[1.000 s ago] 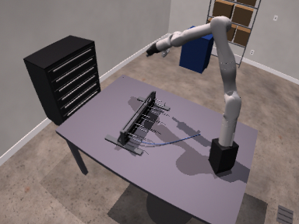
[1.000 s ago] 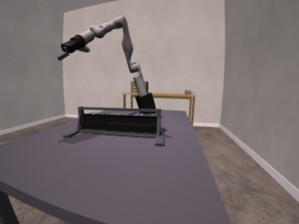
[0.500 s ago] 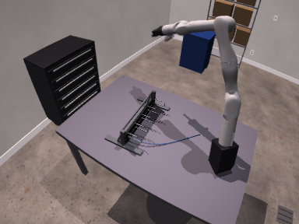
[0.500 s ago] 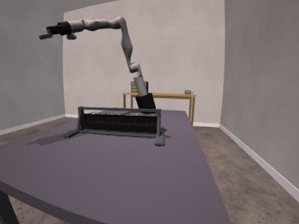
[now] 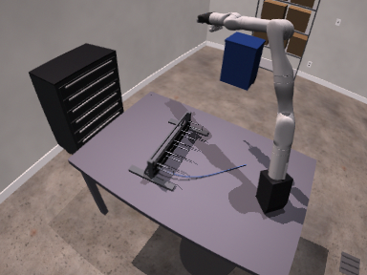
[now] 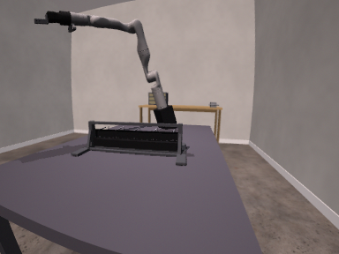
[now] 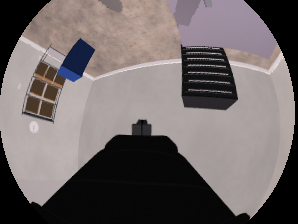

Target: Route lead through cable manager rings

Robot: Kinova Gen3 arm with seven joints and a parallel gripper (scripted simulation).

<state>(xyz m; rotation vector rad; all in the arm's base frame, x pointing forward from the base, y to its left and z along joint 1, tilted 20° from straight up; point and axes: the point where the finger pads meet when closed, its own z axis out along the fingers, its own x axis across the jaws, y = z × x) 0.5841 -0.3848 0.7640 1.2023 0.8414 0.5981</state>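
In the top view, a black cabinet (image 5: 88, 95) (image 7: 207, 75) stands at the far left, on the floor beside the table (image 5: 205, 215) (image 6: 132, 190) (image 7: 225, 25). Next comes the rack (image 5: 169, 138) (image 6: 132, 123), upright on its two feet, its thin rings jutting out on the side towards the arm's base. The lead (image 5: 210, 175) leaves the rack's near end in this view and curves across to the right, its free end lying over the table, short of the base (image 5: 274, 192) (image 6: 165, 115). It seems to lie clear of the far-end rings, though they are too thin here to be sure.

The gripper (image 5: 199, 19) (image 6: 36, 21) (image 7: 142, 125) is high up and well apart from rack and lead, its fingers shut together, holding and touching nothing. Right of it, beyond the table, are a blue bin (image 5: 241, 62) (image 7: 80, 57) and a shelf (image 5: 304, 48) (image 7: 37, 117) with brown boxes. The arm (image 5: 284, 91) (image 6: 143, 50) rises from its black base near the table's right edge. At the back of the exterior view is a wooden bench (image 6: 181, 108).

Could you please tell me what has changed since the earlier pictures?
The hand has risen, now pointing roughly level, away from the table. The rack and blue lead look unmoved.
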